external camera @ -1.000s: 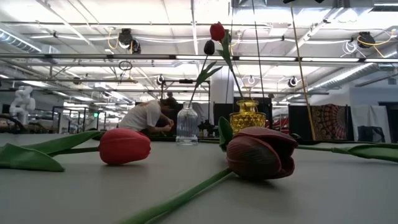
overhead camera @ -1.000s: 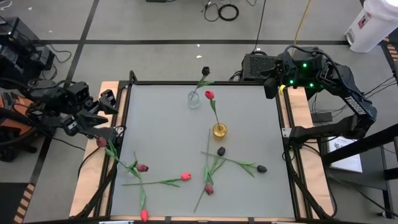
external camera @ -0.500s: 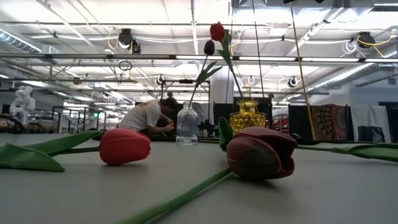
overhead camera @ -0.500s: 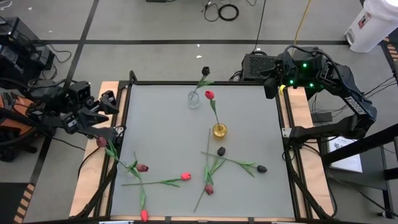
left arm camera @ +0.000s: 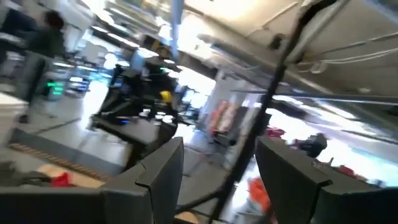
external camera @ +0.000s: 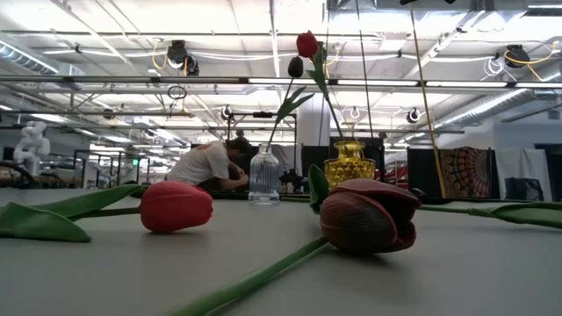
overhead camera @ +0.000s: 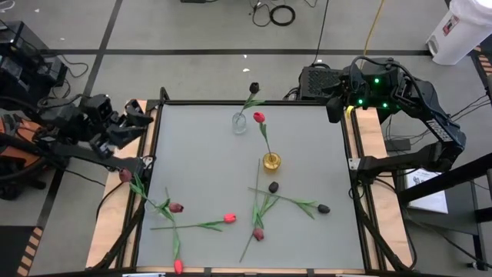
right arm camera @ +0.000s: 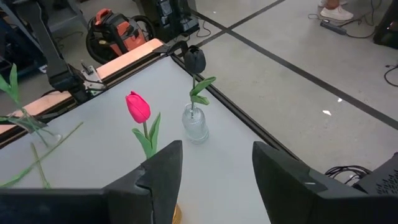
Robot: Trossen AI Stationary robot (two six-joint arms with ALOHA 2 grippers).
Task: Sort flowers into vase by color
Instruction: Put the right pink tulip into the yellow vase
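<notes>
Loose flowers [overhead camera: 231,218] lie across the near half of the table [overhead camera: 307,138]. Mid-table, a gold vase [overhead camera: 271,161] holds a red tulip [overhead camera: 259,117]. Farther back, a clear vase [overhead camera: 240,123] holds a black tulip [overhead camera: 254,88]. The left gripper [overhead camera: 138,115] hangs open and empty at the far left edge; the right gripper [overhead camera: 336,108], open and empty, waits at the far right corner.

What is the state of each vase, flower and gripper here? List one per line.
clear vase: upright, holds one black tulip
gold vase: upright, holds one red tulip
loose tulips: lying flat on the table, unsorted
left gripper: fingers open, empty, at the table's left edge
right gripper: fingers open, empty
</notes>
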